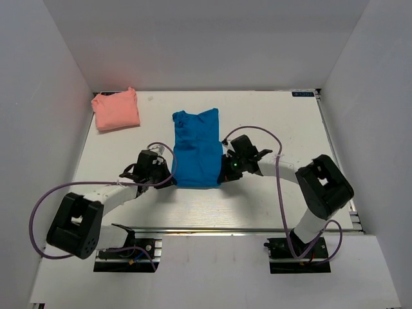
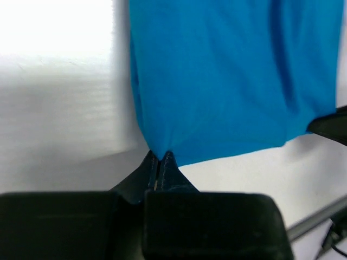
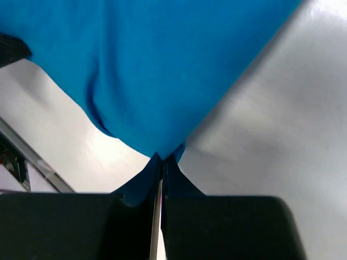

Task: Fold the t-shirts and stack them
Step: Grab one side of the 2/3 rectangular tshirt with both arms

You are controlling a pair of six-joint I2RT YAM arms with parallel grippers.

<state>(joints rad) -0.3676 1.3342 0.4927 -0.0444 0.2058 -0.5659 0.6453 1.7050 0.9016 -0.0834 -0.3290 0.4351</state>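
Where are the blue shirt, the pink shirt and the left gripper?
blue shirt (image 1: 196, 151): top view, middle of the cloth.
pink shirt (image 1: 116, 111): top view, middle of the folded bundle.
left gripper (image 2: 160, 157): left wrist view, between its shut fingertips.

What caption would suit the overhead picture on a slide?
The left gripper and right gripper pinch the blue t-shirt's near corners; the pink t-shirt sits folded far left.

One t-shirt (image 1: 196, 151) lies in the middle of the desk (image 1: 283, 129), running near to far. The bundled t-shirt (image 1: 116, 111) sits well apart at the far left corner. The left jaws meet the middle t-shirt's near left corner, the right jaws its near right corner.
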